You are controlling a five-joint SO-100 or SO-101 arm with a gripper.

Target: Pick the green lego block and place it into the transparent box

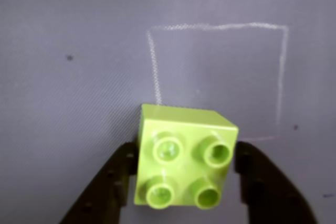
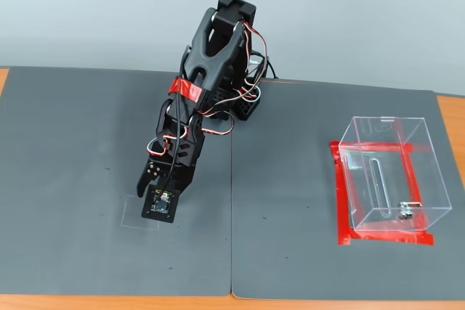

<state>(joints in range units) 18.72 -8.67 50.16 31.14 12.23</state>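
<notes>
Four studs up on the green lego block [image 1: 184, 162], clamped in the gripper [image 1: 185, 174] at a chalk square's [image 1: 220, 25] near edge; well apart from the transparent box [image 2: 389, 178], open mat [image 2: 290, 201] between.

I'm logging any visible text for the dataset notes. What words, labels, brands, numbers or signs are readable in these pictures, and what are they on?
None can be read.
Green lego block, between the fingers of the hand: studs too blurred to show any brand.
Camera board on the wrist: tiny markings, too small to read.
Transparent box, red tape, grey mat: no text; the mat bears only a chalk square outline.
</notes>
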